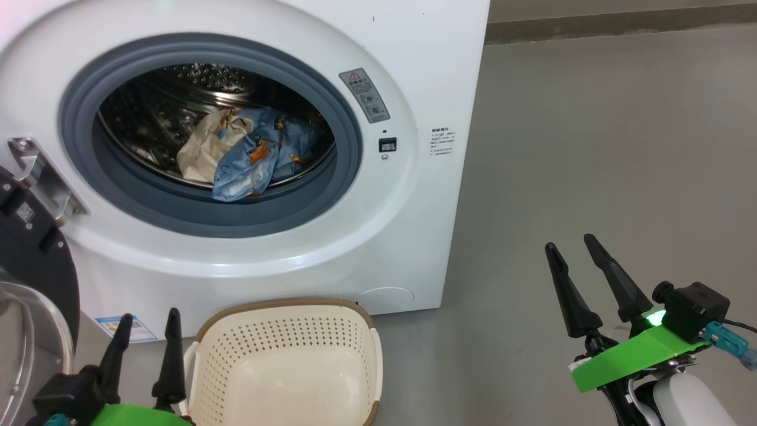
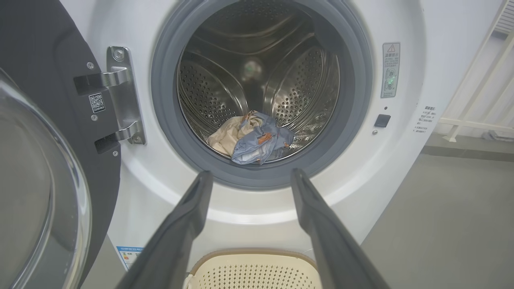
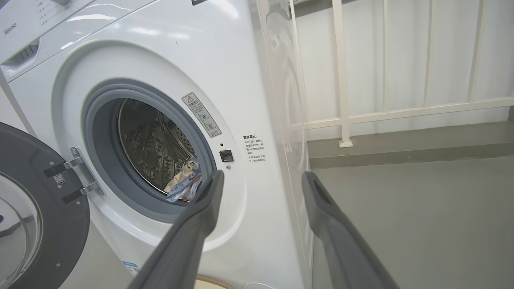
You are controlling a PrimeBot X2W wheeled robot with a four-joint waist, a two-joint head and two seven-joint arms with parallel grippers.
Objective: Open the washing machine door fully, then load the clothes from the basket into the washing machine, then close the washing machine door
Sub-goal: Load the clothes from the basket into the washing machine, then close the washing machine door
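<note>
Blue and beige clothes point(image 1: 254, 157) lie bunched low in the steel drum point(image 1: 201, 77) of the washing machine point(image 1: 408, 248), well ahead of and above the left fingers point(image 1: 171, 355), whose 2 tips stand wide apart, holding nothing. Just right of those fingers sits the basket point(image 1: 284, 340), its cream bottom bare. To their left the washing machine door point(image 1: 35, 254) hangs swung open on its metal hinge point(image 1: 41, 171). Off to the machine's right, the right fingers point(image 1: 565, 290) are spread wide too, gripping nothing, above grey floor point(image 1: 591, 148).
</note>
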